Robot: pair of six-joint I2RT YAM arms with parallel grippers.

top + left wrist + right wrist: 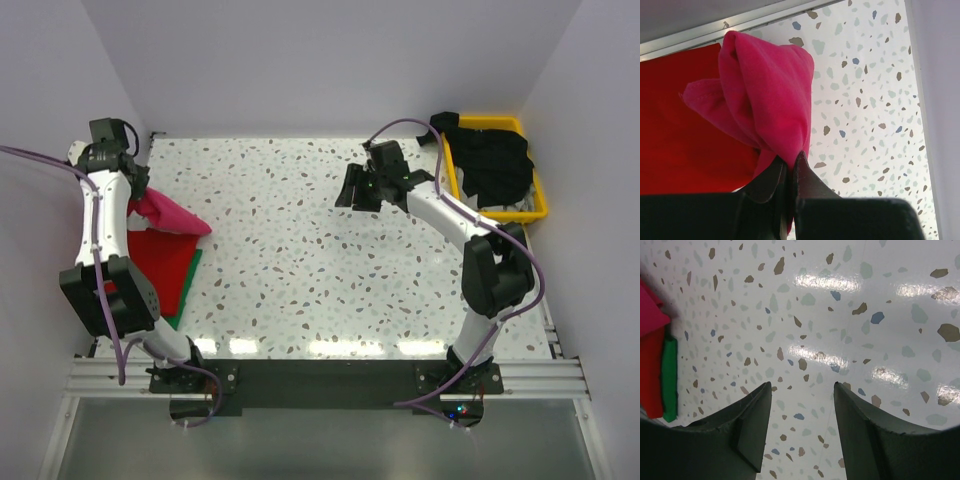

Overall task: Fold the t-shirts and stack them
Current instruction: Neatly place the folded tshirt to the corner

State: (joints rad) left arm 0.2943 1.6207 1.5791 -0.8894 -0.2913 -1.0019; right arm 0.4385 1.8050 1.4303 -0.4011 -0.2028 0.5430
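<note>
Over at the table's (300, 260) nine o'clock side, the left gripper (790, 160) is clenched on a gathered fold of the magenta-pink t-shirt (168, 212). The shirt is bunched into a soft wedge, its long axis running ten-to-four and its tip pointing to four o'clock. It drapes over the flat red t-shirt (160, 262), which lies on the green t-shirt (670, 375). The right gripper (802, 390) hangs released over the speckled top, grasping nothing.

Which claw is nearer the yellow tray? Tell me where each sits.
Right. The right claw hangs open over the table near the yellow tray, toward the middle; the left claw is at the opposite side, shut on the pink shirt.
</note>
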